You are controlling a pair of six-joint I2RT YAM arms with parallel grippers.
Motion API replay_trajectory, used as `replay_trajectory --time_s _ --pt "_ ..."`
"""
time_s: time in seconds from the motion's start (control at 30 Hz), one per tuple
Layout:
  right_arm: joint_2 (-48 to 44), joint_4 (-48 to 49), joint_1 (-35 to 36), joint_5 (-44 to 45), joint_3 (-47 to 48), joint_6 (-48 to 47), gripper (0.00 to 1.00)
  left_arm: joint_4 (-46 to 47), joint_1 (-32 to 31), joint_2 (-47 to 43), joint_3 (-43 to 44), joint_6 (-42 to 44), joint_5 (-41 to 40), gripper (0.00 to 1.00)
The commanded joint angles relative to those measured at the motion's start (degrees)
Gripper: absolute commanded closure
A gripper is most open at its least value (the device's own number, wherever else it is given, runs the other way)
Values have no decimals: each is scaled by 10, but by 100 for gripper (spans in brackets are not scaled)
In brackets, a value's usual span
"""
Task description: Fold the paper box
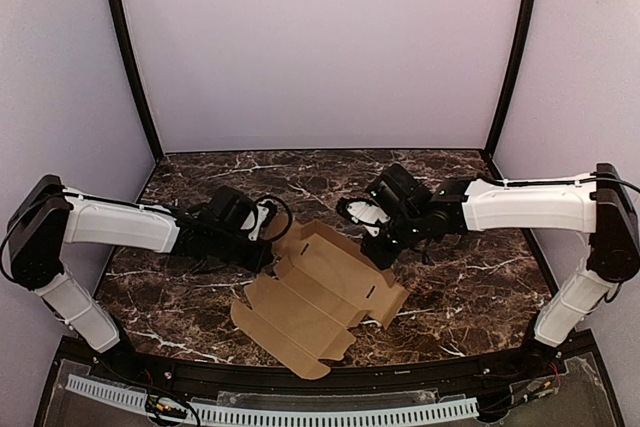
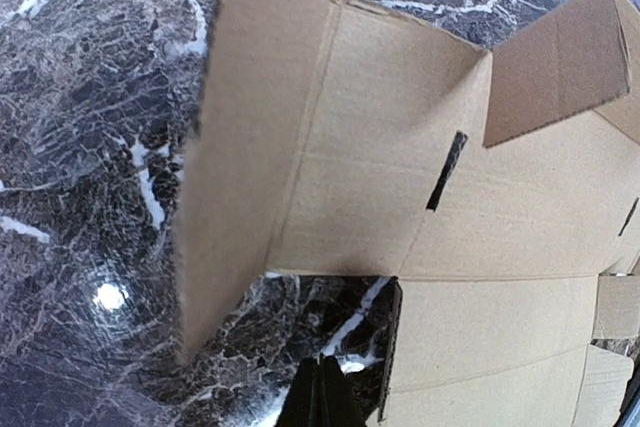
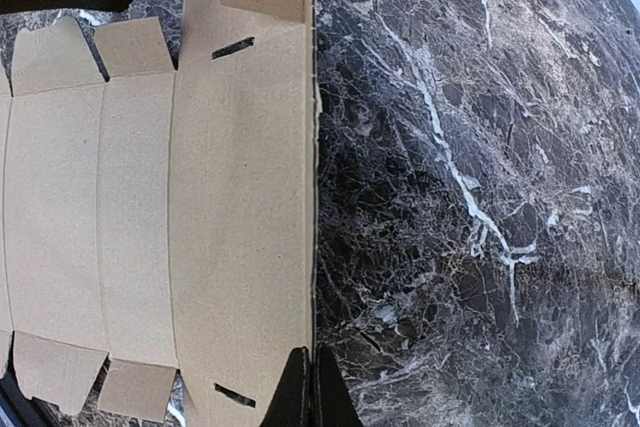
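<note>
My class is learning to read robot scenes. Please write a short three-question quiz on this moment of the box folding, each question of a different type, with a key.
1. True or false: the paper box is already a closed carton.
2. What does the box lie on? A) a white cloth B) a dark marbled table C) a wooden tray
3. Fill in: the right wrist view shows ___ narrow slots cut in the cardboard.
Key: 1 false, it is an open, mostly flat sheet; 2 B; 3 two.
</note>
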Motion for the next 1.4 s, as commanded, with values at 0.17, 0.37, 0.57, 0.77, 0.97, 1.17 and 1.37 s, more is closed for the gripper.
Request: replay_trajectory --time_s 0.17,0.37,0.57,0.77,0.97,1.17,1.37 --pt "9 24 2 -3 -4 21 100 12 -21 13 -20 -23 44 99" --pt "12 26 3 -5 -10 26 100 27 -36 20 -19 -32 54 100" --pt "26 28 9 6 -12 27 100 43 -58 42 -17 -41 54 99" --pt "34 24 19 28 -13 23 100 63 -70 70 -10 -41 46 100" --pt "22 26 24 54 -17 7 100 55 -70 34 -17 -35 24 100" --pt "13 46 31 95 -24 -62 100 9 -70 -35 -7 -20 -11 100" --pt "7 68 40 141 -29 -136 100 -35 -69 -124 -4 -3 -67 100"
